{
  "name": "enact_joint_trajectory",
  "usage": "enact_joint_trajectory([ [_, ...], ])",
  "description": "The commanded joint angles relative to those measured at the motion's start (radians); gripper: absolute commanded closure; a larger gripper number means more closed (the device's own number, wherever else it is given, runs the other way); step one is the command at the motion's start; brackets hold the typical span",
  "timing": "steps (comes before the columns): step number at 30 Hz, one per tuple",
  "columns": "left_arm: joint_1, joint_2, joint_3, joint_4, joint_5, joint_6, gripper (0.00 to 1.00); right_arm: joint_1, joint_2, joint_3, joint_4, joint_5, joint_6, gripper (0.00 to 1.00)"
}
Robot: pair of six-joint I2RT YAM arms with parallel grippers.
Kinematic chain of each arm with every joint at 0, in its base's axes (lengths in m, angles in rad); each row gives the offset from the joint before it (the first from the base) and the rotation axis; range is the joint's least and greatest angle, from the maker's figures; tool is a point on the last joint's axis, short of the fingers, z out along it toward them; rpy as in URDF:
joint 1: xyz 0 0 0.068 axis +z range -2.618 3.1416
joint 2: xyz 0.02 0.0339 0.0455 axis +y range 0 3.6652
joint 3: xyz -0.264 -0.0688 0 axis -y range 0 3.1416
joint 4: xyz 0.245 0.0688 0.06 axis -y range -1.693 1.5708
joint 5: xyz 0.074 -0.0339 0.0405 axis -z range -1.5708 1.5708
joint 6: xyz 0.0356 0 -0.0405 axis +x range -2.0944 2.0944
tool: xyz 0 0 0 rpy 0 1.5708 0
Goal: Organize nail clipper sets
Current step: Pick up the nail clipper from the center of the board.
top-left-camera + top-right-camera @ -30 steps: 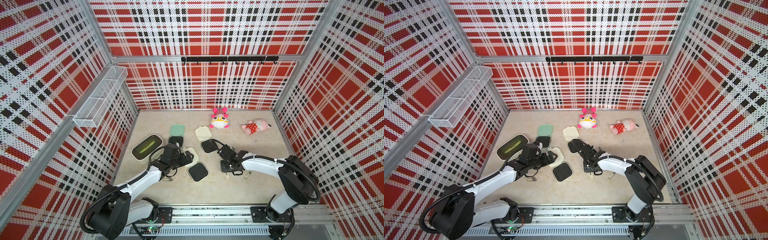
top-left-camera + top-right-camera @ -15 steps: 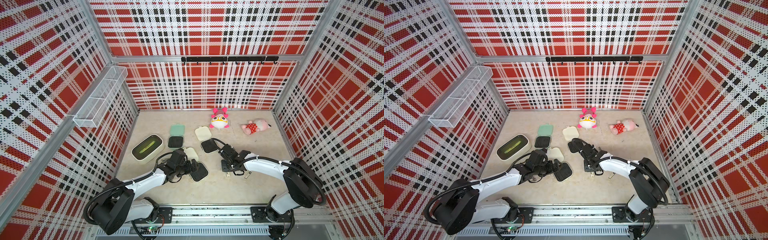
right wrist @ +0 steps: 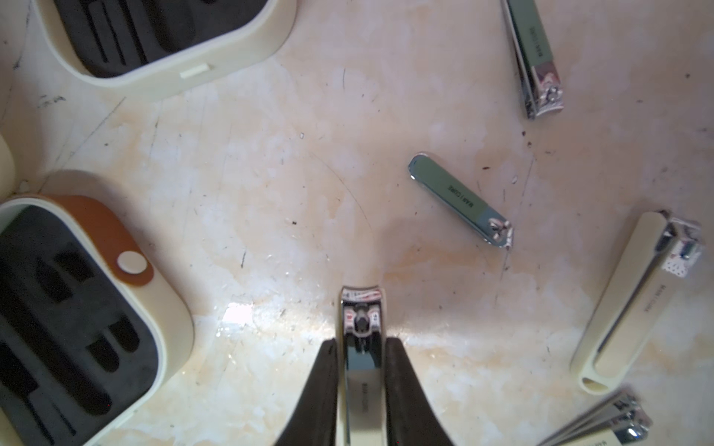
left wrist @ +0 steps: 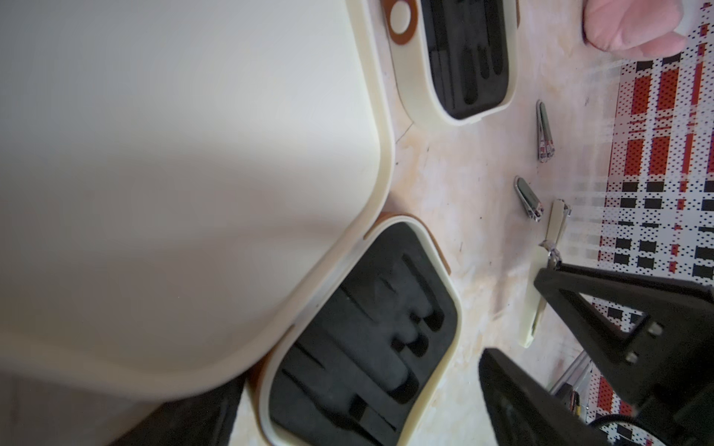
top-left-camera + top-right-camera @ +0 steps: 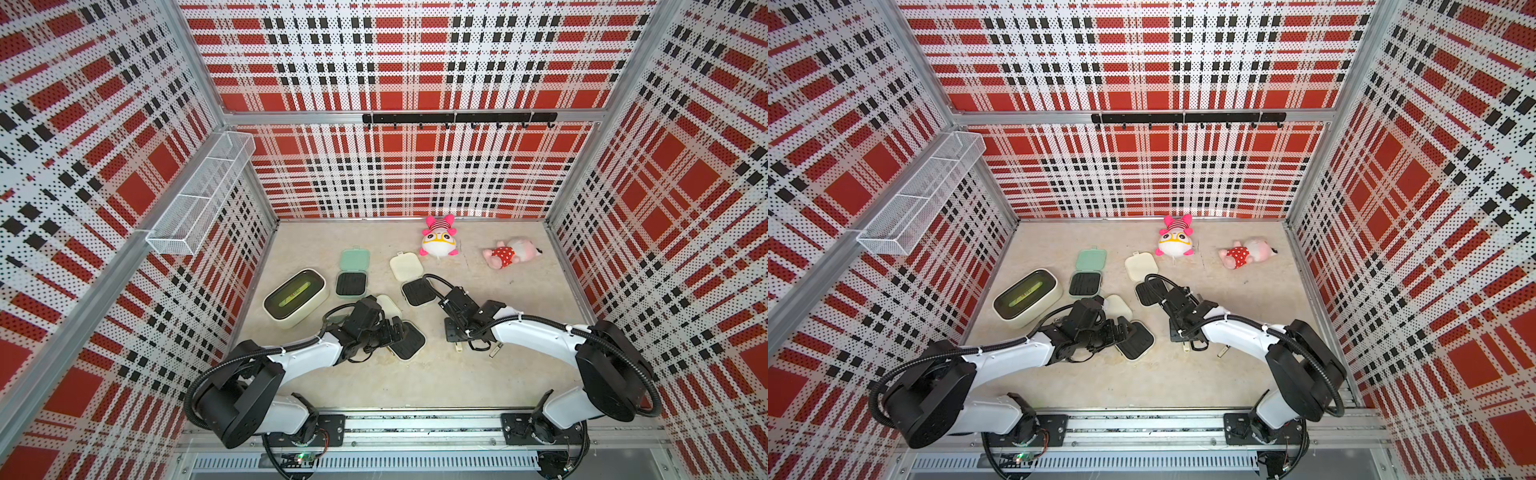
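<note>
Three open nail clipper cases lie on the floor: a mint one point(image 5: 352, 272) point(image 5: 1088, 274), a far cream one point(image 5: 411, 280) point(image 5: 1144, 276) and a near cream one point(image 5: 409, 340) point(image 5: 1136, 340) point(image 4: 363, 340). My left gripper point(image 5: 394, 330) point(image 5: 1121, 330) point(image 4: 347, 390) is open, one finger on each side of the near cream case's black insert; its raised lid point(image 4: 174, 173) fills much of the left wrist view. My right gripper point(image 5: 452, 332) point(image 5: 1177, 334) point(image 3: 361, 347) is shut on a silver clipper point(image 3: 362, 309), low over the floor. Several loose clippers point(image 3: 459, 200) point(image 3: 535, 58) point(image 3: 637, 297) lie near it.
A cream bin with a dark green inside point(image 5: 295, 303) stands at the left by the wall. Two pink plush toys point(image 5: 438, 241) point(image 5: 511, 253) lie at the back. A wire basket point(image 5: 199, 195) hangs on the left wall; a black hook rail point(image 5: 457, 118) runs along the back wall.
My left arm has swung from beside the bin and mint case towards the near cream case, its open gripper now around the base. The right arm has hardly moved.
</note>
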State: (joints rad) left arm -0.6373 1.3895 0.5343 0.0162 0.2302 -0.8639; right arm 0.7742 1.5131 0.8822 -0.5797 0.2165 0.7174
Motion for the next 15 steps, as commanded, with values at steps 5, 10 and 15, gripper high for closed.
enact_joint_trajectory([
  [5, 0.027, 0.061, 0.070, 0.052, -0.003, 0.022, 0.02, 0.005, -0.031, 0.013, -0.011, 0.026, -0.009, 0.87],
  [10, 0.029, 0.080, 0.102, 0.039, 0.006, 0.034, 0.00, 0.005, -0.042, 0.017, -0.004, 0.030, -0.018, 0.88],
  [15, 0.076, 0.006, 0.096, -0.054, 0.024, 0.082, 0.07, 0.005, -0.060, 0.025, 0.019, 0.028, -0.044, 0.89],
])
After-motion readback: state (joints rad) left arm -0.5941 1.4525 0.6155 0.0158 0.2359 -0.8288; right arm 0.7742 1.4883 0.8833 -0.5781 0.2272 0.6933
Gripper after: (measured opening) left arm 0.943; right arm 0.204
